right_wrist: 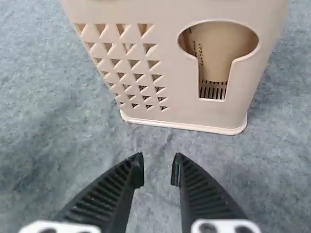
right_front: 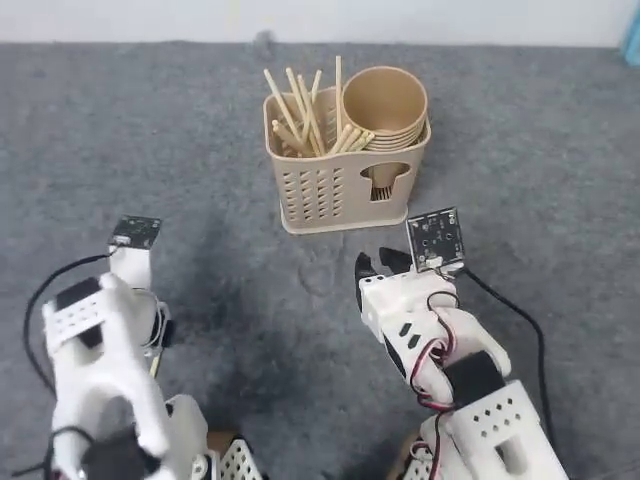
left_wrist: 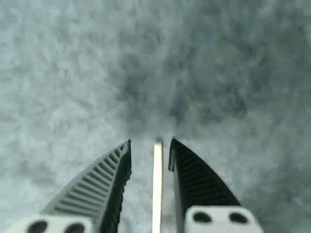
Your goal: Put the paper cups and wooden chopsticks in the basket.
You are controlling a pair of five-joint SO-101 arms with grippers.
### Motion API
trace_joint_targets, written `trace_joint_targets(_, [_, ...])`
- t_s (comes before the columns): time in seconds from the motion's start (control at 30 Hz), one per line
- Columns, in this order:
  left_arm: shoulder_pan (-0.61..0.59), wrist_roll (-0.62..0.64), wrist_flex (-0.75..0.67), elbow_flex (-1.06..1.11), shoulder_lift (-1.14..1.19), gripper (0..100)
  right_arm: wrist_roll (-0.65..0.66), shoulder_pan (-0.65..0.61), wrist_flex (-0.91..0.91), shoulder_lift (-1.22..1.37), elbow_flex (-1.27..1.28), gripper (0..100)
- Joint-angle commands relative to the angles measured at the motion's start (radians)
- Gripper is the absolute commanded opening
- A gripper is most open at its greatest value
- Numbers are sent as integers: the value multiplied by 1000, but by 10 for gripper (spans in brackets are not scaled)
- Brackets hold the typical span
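Your left hand (left_wrist: 149, 145) frames a pale wooden chopstick (left_wrist: 157, 189), grip impossible to tell, likely bound for the beige plastic basket (right_front: 320, 190).

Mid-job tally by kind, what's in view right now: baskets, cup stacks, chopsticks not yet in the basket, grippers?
basket: 1
cup stack: 1, inside the basket
chopstick outside the basket: 1, between the jaws of the left gripper
grippers: 2, the left gripper and the right gripper
Total: 5
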Motion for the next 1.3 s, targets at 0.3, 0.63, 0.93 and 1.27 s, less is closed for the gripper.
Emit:
trace_joint_targets(0.3, [9, -129, 95, -41, 158, 8, -11, 12, -21, -24, -5, 112])
trace_joint_targets(0.63, [2, -127, 144, -90, 158, 12, -11, 12, -21, -24, -2, 112])
trace_joint_targets(0.93, [2, -126, 420, -410, 157, 12, -9, -15, -19, -22, 37, 112])
trace_joint_targets(1.27, [12, 57, 545, -773, 157, 12, -3, 24, 73, -25, 153, 101])
